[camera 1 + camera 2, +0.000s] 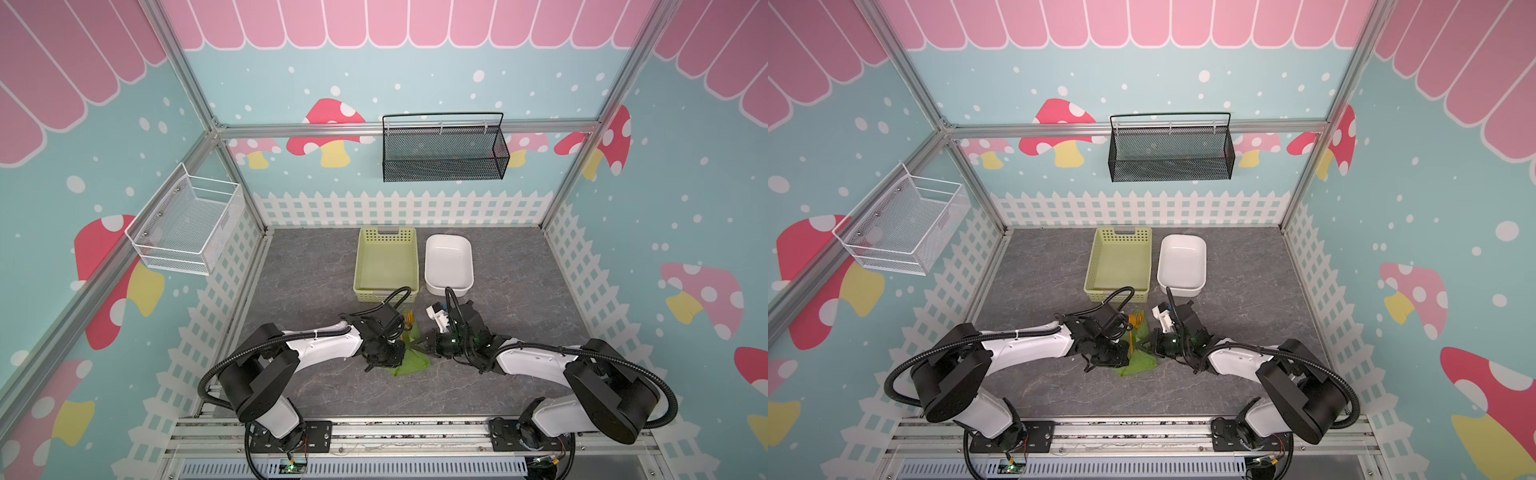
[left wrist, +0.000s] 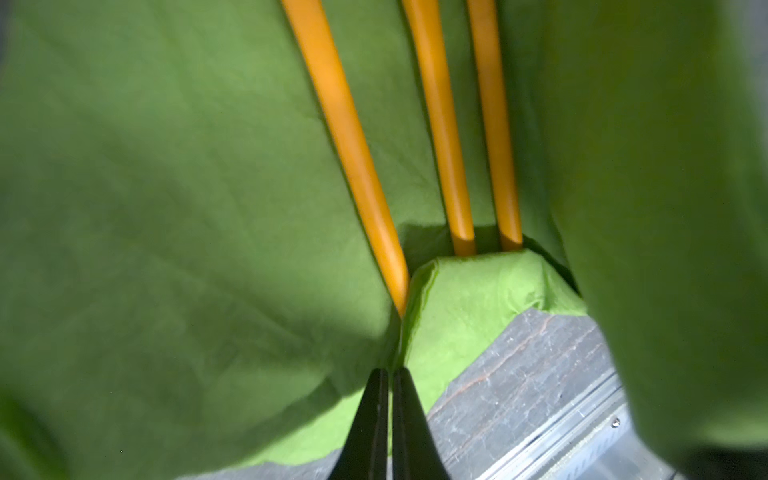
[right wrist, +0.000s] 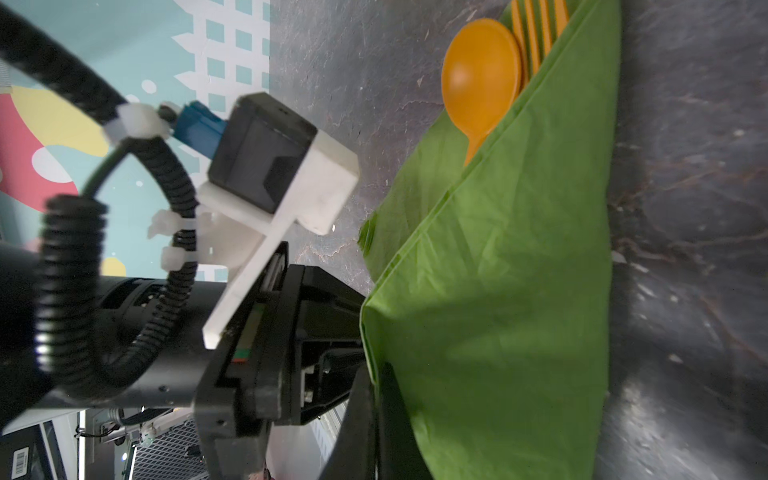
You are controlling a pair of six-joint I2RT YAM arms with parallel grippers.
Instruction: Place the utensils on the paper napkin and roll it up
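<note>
We see the left claw (image 2: pixel 390 376) with its two black fingers (image 2: pixel 368 428) pressed almost together, pinching a fold of the thin green paper napkin (image 2: pixel 166 199). Only a sliver of green shows between them. The right claw (image 3: pixel 376 370) is likewise squeezed tight, gripping the napkin's edge between its dark fingers (image 3: pixel 357 419).

In both top views the napkin (image 1: pixel 409 365) (image 1: pixel 1138 365) lies on the grey stone-patterned counter (image 1: pixel 311 270). It sits in the front half, about midway between the left and right edges. The two claws meet over it from either side. Just behind it stand the pale yellow-green perforated plastic basket (image 1: pixel 386 235) and the white rounded rectangular dish (image 1: pixel 449 243).

The slim orange plastic utensils (image 2: pixel 440 124) rest on the napkin. Through the left wrist view we count three handles side by side, with a corner of paper folded up against their ends and a flap lifted beside them. In the right wrist view a flap covers the handles. The round-bowled orange spoon (image 3: pixel 482 79) and the orange fork (image 3: pixel 536 29) stick out past it towards the back edge of the counter. We cannot make out the knife's blade.
</note>
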